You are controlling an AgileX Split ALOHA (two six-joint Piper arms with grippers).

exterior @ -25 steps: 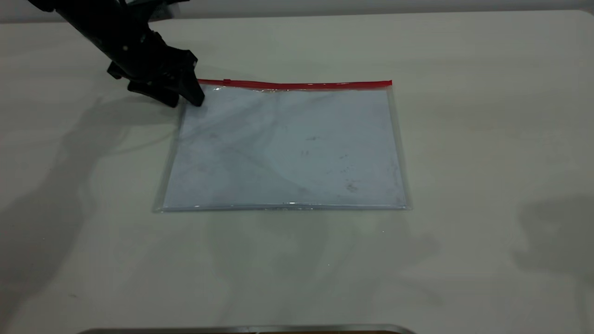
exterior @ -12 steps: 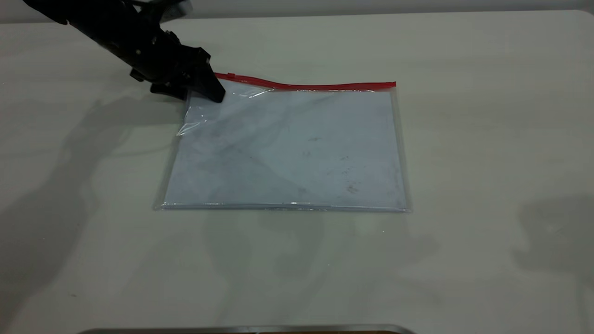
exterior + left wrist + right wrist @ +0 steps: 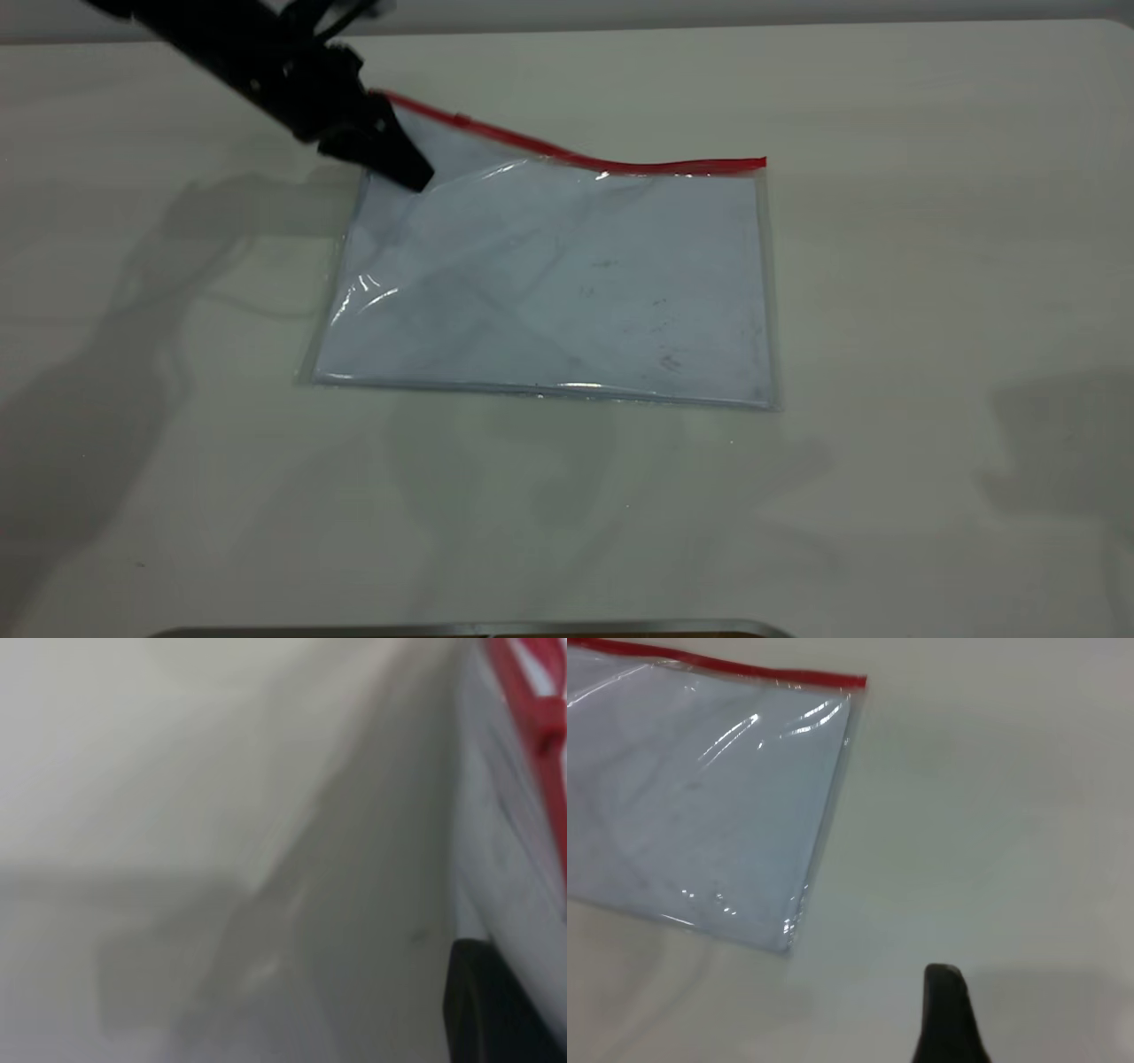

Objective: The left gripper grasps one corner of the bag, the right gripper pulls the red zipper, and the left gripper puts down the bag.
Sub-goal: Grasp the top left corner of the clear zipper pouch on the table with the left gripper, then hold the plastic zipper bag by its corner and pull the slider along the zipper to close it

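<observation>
The left end effector point(image 3: 403, 164) point(image 3: 381, 111) grips the corner of the bag at the far left end of the red zipper point(image 3: 638, 165), its two narrow black fingers pinched shut on the clear plastic and holding that corner raised off the pale table point(image 3: 930, 266). The bag point(image 3: 549, 283) — a flat clear pouch showing pale blue-white smudged sheets — lies near the middle of the table, its near long edge and right side flat on the surface while the far left part slopes up toward the grip. The red strip climbs from the flat right corner to the lifted one, and a small red slider tab point(image 3: 458, 117) sits on it close to the held corner. Glints of light mark creases in the plastic along the left side.

In the left wrist view, a black finger point(image 3: 496, 1010) shows against the pouch beside the blurred red strip point(image 3: 532, 709).

The right end effector point(image 3: 948, 1019) appears only in its own wrist view as a dark blunt tip over bare table, well apart from the bag's red-edged corner point(image 3: 855, 680) — whether it is wide or narrow cannot be told.
</observation>
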